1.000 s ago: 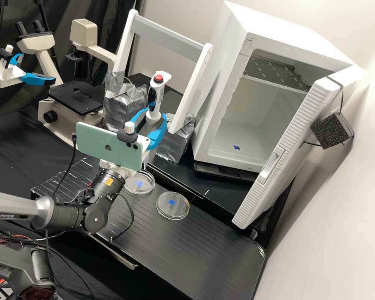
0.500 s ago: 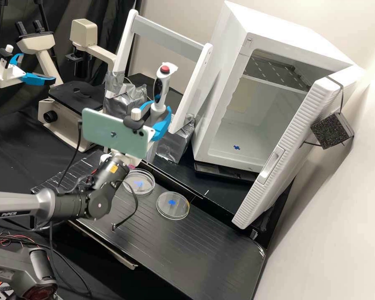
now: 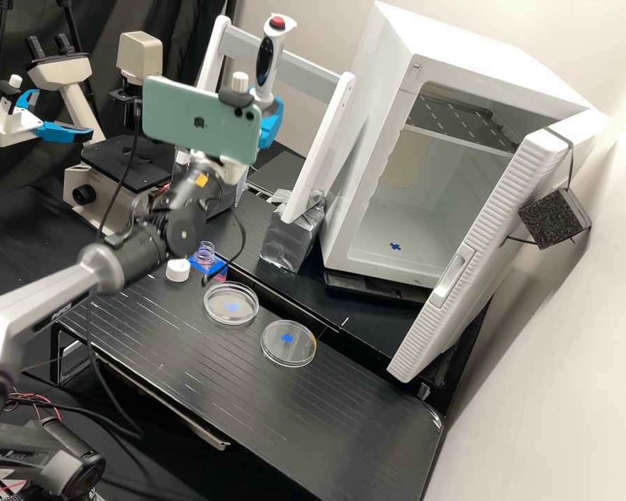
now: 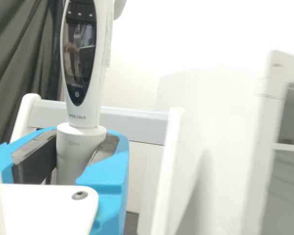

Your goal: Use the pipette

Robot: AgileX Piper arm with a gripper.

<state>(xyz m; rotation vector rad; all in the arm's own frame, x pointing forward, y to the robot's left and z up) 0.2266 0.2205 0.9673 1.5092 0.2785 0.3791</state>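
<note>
- Above the worktop (image 3: 327, 410), you have the electronic pipette (image 3: 266, 62) near upright, in front of the white frame's crossbar (image 4: 132, 125).
- Your tool (image 4: 81, 152) is closed on its pale lower barrel, opened only as far as that barrel's width, with dark pads (image 4: 36, 156) against it.
- Expect a stiff, smooth plastic body, probably light but top-heavy; it could pivot or slip if you swing it fast.
- Your best hold is this barrel, just under the handle, which leaves the red button (image 3: 277, 22) and dark display (image 4: 79, 54) free. Treat the slender lower end as fragile and keep it off hard edges.
- You can see small print on the handle's base and on the barrel, and a logo on the phone (image 3: 202, 120); leave the wording unread.
- Farther out, you have an open bottle (image 3: 204, 254), a white cap (image 3: 177, 270) and two petri dishes (image 3: 289, 344).
</note>
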